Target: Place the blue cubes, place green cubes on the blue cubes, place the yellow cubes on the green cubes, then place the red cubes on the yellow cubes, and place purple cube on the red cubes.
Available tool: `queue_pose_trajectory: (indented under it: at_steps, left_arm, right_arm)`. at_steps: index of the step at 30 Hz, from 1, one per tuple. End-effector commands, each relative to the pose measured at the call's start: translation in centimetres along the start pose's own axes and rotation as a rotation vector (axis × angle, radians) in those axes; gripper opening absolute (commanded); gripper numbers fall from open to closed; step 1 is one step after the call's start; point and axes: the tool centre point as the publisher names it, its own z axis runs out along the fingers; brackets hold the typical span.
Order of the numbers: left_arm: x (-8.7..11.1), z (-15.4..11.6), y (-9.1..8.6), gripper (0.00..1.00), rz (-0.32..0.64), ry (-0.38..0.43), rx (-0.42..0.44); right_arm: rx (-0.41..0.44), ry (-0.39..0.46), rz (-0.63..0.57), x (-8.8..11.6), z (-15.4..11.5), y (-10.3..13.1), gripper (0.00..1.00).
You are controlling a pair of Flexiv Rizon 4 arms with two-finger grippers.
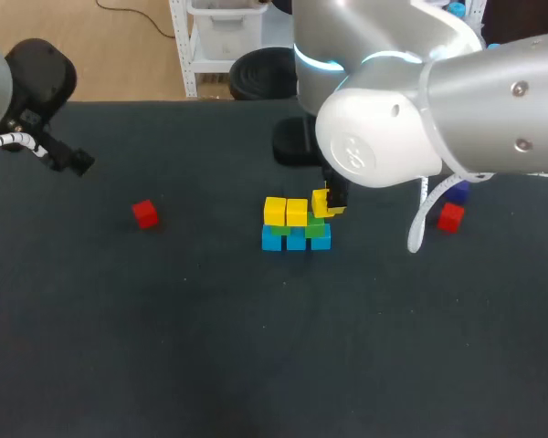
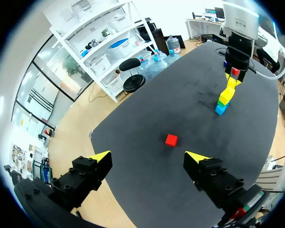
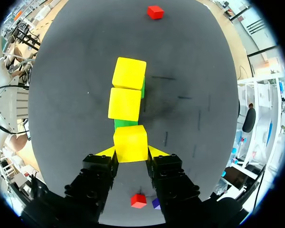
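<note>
Your right gripper [image 3: 131, 153] is clamped on a yellow cube [image 3: 130, 142], one yellow tip on each side. It holds the cube at the right end of the stack in the middle of the table [image 1: 210, 365]. Two more yellow cubes [image 3: 125, 104] sit in line to its left, making three yellow in all.

The head view shows what lies beneath: three blue cubes [image 1: 296, 240] side by side on the table. The green cubes [image 1: 314, 228] appear only as slivers between blue and yellow, too hidden to count. The right wrist view looks straight down on the row and catches yellow and a little green, but no blue. No view shows whether the held cube already rests on the green under it.

Two red cubes lie loose. One red cube [image 1: 145, 213] is well to the left of the stack, and a second red cube [image 1: 450, 217] is well to the right. A single purple cube [image 3: 156, 204] sits just beside that second red one. The right wrist view shows only part of it, while in the head view it shows at the edge of your right arm [image 1: 475, 82].

Your left gripper [image 2: 148, 159] hangs released, fingers wide apart, over the table's far left. Its wrist view shows the left red cube ahead and the stack end-on as one blue-green-yellow column.
</note>
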Motion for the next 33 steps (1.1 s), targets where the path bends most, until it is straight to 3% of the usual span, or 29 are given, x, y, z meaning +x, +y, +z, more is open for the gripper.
queue_pose_trajectory:
  at_steps: [1,33]
  left_arm:
    - [-0.01,0.05,0.09,1.00,0.001,-0.001,0.002]
    - [-0.01,0.05,0.09,1.00,0.001,-0.001,0.002]
  right_arm:
    - [-0.006,-0.002,0.001,0.04,-0.14,-0.02,0.00]
    - [-0.043,-0.013,-0.005,-0.35,0.22,0.62,0.00]
